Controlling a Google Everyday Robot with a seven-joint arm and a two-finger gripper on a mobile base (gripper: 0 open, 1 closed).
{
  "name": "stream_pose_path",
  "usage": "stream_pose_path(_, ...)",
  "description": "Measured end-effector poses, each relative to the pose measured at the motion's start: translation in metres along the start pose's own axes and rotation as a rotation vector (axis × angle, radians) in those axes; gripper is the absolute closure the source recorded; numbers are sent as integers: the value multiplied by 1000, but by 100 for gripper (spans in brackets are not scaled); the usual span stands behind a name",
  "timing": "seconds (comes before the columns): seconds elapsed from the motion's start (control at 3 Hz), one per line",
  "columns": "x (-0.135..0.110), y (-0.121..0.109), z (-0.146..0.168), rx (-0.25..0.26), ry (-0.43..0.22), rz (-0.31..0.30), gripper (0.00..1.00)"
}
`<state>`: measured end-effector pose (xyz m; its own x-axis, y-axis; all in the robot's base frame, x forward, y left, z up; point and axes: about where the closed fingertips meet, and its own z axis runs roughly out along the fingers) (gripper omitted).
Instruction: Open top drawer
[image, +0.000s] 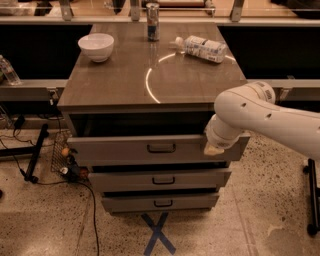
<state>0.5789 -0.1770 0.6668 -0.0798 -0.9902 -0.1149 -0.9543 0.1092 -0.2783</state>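
camera view is showing a wire basket (61, 152) sitting on the floor, far to the left of my claw (214, 149) and a little lower. up and to the claw's left, a white bowl (96, 46) is resting on the cabinet top (125, 85). the top drawer (115, 149) is stretching leftward from the claw. its front is standing out ahead of the two shallower drawers below, with a dark gap showing above it, so i am judging it partly open. its dark handle (161, 148) is lying to the claw's left, apart from it, at about the same height. further back, a can (153, 21) is standing upright, and a plastic bottle (202, 48) is lying on its side almost straight above the claw. my claw is hanging at the right end of the drawer front. i cannot tell whether it is open, closed or gripping anything. i am reckoning the pulling step is under way. the next move is calling for a straight draw outward, guarding against skew because i am sitting off-centre.
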Motion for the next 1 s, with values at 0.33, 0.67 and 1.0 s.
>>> stream_pose_path(0.33,-1,-2,-7,0,0,0,93)
stream_pose_path(0.67,0,0,-14,-7,6,-6,71)
stream_pose_path(1.0,4,14,-28,-38,36,-36,48)
